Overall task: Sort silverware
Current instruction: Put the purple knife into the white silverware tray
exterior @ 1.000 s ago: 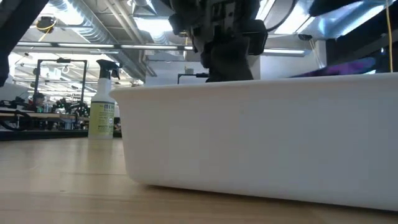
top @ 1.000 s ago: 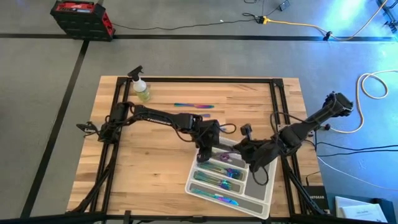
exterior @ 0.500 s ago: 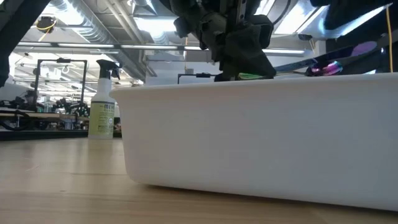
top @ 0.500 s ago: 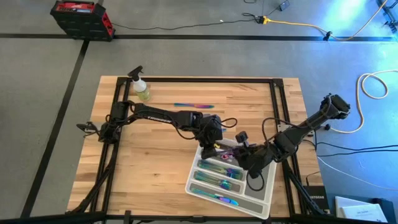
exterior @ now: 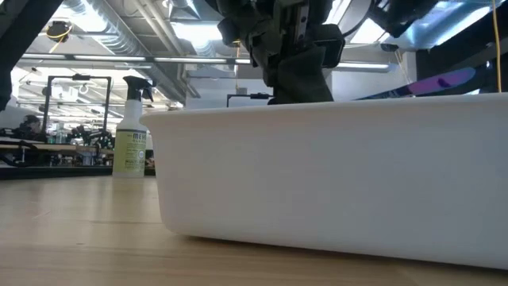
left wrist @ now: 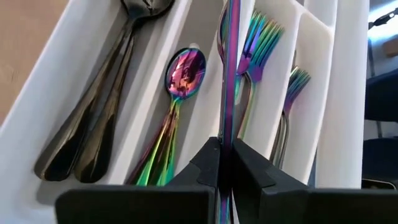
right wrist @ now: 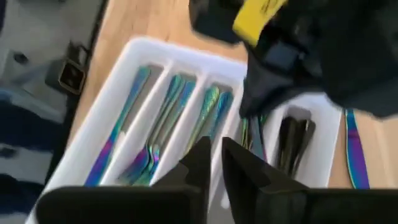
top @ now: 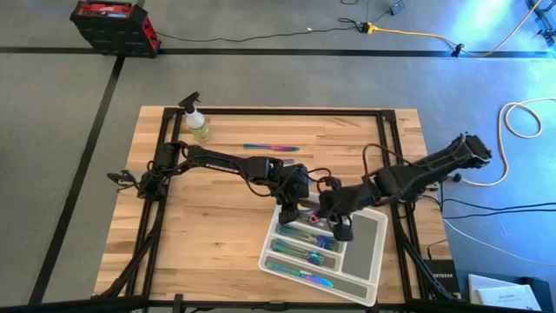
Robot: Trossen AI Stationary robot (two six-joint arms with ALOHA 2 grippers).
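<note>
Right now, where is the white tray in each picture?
High view: the tray sits at the table's lower middle-right.
Low view: its white wall fills the front, right of the bottle.
Left wrist view: it fills the picture, silverware in its compartments.
Right wrist view: it lies across the middle.
Landmark: the left gripper, shut on a rainbow piece, hangs over the tray.

Iridescent silverware sorted in tray, one piece on table
</note>
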